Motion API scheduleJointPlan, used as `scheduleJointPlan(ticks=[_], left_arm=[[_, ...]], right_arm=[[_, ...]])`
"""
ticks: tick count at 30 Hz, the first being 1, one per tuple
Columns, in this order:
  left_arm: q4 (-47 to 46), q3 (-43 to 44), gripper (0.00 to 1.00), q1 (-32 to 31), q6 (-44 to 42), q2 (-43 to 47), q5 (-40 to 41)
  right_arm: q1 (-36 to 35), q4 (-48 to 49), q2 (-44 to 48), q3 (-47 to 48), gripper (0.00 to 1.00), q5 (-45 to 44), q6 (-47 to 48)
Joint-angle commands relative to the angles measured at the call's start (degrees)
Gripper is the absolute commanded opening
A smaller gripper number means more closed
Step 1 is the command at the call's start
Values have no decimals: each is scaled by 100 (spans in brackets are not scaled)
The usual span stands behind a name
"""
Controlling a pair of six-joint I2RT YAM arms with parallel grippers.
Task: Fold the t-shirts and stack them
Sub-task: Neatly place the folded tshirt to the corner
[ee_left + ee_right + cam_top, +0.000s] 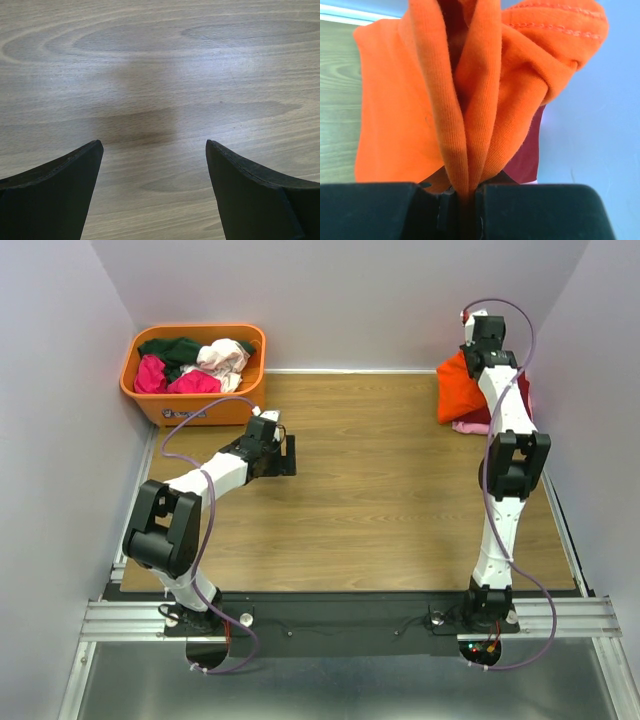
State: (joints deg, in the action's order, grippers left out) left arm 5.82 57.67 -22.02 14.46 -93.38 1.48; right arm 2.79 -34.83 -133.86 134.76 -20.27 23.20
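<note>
A bright orange t-shirt (pixel 461 387) hangs bunched at the table's far right corner, over a dark red shirt (pixel 522 390) and a pink one (pixel 470 427). My right gripper (pixel 466 192) is shut on a fold of the orange t-shirt (pixel 445 100); the dark red shirt (pixel 527 155) shows behind it. In the top view the right gripper (pixel 478 352) sits at the cloth's upper edge. My left gripper (pixel 285 455) is open over bare wood left of centre. Its two black fingers (pixel 55 195) stand wide apart with nothing between them.
An orange plastic tub (pixel 158 398) stands at the far left corner, holding dark green (pixel 170 348), magenta (pixel 152 375) and whitish-pink (pixel 225 357) t-shirts in a heap. Grey walls close in on the left, back and right. A metal rail (pixel 330 618) runs along the near edge.
</note>
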Motion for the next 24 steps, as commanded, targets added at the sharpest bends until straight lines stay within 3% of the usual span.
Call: scheduleJointPlan(ticks=[1, 15, 21, 24], left_arm=[[-73, 157, 96, 14, -22, 4, -68], [-73, 192, 96, -144, -66, -259, -121], [-46, 236, 95, -188, -101, -373, -121], [-46, 227, 96, -215, -119, -374, -104]], right_arm=[[196, 600, 185, -37, 4, -328, 106], [354, 1628, -333, -398, 18, -1023, 668], [363, 1918, -711, -380, 35, -978, 694], [363, 2076, -834, -398, 35, -1049, 677]])
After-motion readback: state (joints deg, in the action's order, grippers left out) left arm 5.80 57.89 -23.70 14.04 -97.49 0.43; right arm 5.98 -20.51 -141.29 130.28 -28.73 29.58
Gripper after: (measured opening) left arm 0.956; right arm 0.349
